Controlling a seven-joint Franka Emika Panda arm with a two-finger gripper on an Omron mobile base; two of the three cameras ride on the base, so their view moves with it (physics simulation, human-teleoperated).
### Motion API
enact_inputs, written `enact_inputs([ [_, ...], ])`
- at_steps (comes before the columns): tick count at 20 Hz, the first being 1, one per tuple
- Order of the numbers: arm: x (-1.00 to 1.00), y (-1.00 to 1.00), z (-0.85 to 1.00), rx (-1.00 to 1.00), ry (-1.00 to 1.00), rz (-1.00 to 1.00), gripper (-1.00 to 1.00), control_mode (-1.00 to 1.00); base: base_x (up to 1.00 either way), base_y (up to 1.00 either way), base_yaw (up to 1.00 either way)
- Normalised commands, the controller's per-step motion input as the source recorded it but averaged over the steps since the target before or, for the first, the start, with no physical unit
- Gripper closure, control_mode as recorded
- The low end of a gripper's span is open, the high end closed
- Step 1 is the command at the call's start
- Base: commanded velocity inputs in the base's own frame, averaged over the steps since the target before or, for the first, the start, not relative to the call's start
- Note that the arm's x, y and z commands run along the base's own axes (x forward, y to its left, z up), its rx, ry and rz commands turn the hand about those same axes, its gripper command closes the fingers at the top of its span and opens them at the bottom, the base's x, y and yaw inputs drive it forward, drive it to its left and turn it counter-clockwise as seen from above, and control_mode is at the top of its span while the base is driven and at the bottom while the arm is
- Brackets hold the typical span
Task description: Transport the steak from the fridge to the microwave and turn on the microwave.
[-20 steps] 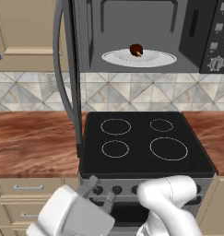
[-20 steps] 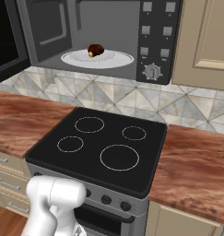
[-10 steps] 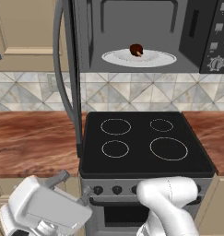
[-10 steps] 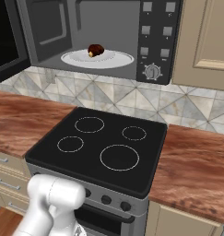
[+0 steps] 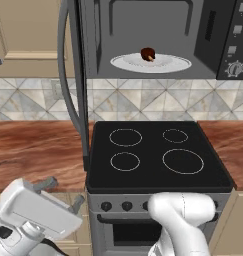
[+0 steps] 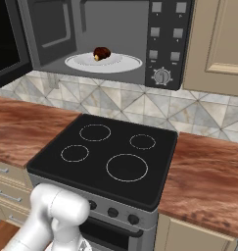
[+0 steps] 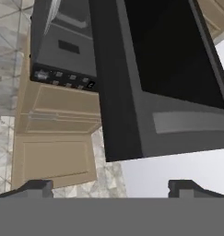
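Steak (image 5: 148, 54) sits on the white turntable plate (image 5: 168, 65) inside the microwave (image 6: 115, 39), roughly centre of the plate, nothing touching it. Microwave door (image 5: 75, 75) is swung wide open to the left; its curved grey handle (image 5: 63, 85) hangs out over the surface. Button panel (image 6: 167, 29) and knob (image 6: 162, 76) on the microwave's right side: small grey squares, no readable writing on any of them. No brand or label legible anywhere.

End effector (image 7: 111, 188) released, jaws spread wide, nothing between them. It is low at the left of the stove front in the left base view, well apart from the microwave. Its camera looks up at the open door's dark glass and the panel edge.

Black four-ring stove (image 5: 155, 155) sits directly under the microwave, oven knobs along its front. Reddish-brown wood-grain surface (image 6: 208, 176) on both sides of it. Backsplash (image 5: 158, 107) is grey-beige diamond tile. Beige cabinets (image 6: 218, 44) flank the microwave, beige drawers (image 6: 8, 188) below the surface.
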Motion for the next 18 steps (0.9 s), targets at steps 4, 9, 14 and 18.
enact_inputs([
  [4,0.34,0.30,-0.20,0.00,-0.04,-0.16,-1.00,-1.00,0.00,0.00,0.00],
  [9,0.42,0.30,-0.06,0.00,0.00,-0.13,-1.00,-1.00,0.00,0.00,0.00],
  [14,0.44,0.22,0.00,0.00,0.00,-0.10,-1.00,-1.00,0.00,0.00,0.00],
  [18,0.44,0.11,0.00,0.00,0.00,-0.10,-1.00,-1.00,0.00,0.00,0.00],
])
